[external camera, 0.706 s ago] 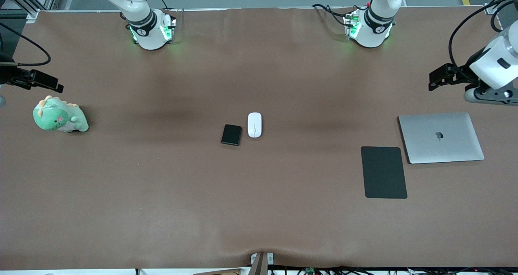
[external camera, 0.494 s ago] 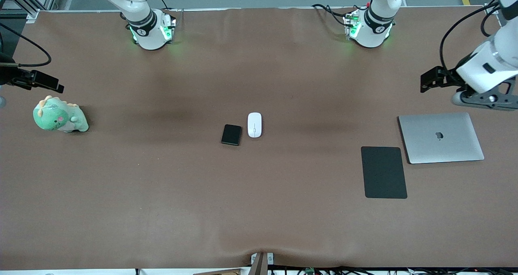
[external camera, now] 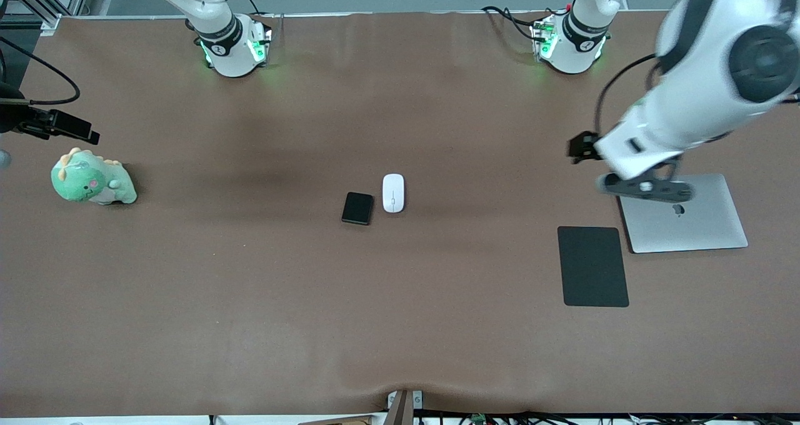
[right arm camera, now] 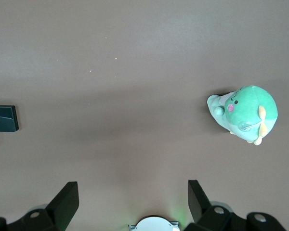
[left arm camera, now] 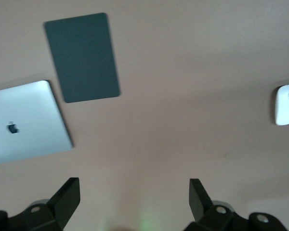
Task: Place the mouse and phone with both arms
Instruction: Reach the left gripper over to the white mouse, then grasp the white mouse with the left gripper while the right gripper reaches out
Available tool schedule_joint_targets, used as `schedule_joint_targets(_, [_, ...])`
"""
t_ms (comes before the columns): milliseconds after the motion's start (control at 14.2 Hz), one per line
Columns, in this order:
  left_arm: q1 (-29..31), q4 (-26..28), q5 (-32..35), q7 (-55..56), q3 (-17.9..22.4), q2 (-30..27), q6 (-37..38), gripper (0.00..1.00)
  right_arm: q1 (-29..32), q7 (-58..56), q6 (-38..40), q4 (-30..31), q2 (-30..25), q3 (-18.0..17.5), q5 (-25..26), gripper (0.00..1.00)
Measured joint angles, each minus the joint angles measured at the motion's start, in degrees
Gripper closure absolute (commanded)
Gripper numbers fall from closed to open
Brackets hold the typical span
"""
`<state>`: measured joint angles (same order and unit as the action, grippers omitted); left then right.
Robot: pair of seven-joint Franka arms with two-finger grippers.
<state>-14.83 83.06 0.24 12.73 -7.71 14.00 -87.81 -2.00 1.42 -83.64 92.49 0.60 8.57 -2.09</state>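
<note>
Left gripper [external camera: 582, 147] hung in the air over bare table, just off the laptop's edge toward the table's middle. Fingers [left arm camera: 67, 198] stood wide apart with nothing between them; in the left wrist view only brown tabletop showed in the gap. The left arm [external camera: 700, 87] reached in from its end of the table, its wrist passing over a corner of the laptop.

Right gripper [external camera: 62, 127] hung at the right arm's end of the table, over the surface just beside the plush toy. Its fingers [right arm camera: 65, 202] were also spread wide and empty, with bare table between them.

Mouse [external camera: 393, 192] lay flat near the table's centre, untouched, its long axis running toward the front camera. Phone [external camera: 357, 208] lay just beside it toward the right arm's end and slightly nearer the front camera, apart from it by a narrow strip of table. Both were well apart from either gripper.

Closed silver laptop [external camera: 684, 215] rested toward the left arm's end. Black pad [external camera: 592, 266] lay just beside it, nearer the front camera, not touching. Green dinosaur plush [external camera: 90, 180] sat at the right arm's end. Brown table [external camera: 400, 325] carried everything.
</note>
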Motion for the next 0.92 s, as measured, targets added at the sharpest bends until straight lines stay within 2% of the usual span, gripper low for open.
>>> schedule_joint_targets(212, [-9.9,-0.9,-0.2,10.8,-0.3,5.2,-7.7,0.0,0.0,0.0,0.0,0.0,0.1,0.1,-0.5,0.0])
schedule_joint_targets(424, [-17.1,-1.0,-0.3,19.9,-0.3,10.1,-14.9,0.0,0.0,0.0,0.0,0.0,0.9,0.5,-1.7,0.0])
schedule_joint_targets(706, [-24.1,-1.1,-0.3,28.5,-0.3,18.5,-23.2,0.0,0.0,0.0,0.0,-0.1,1.7,0.8,-2.3,0.0])
schedule_joint_targets(918, [-26.9,-1.3,-0.3,30.2,-0.2,24.1,-27.8,0.0,-0.2,0.0,0.0,-0.4,1.9,0.8,-2.4,0.0])
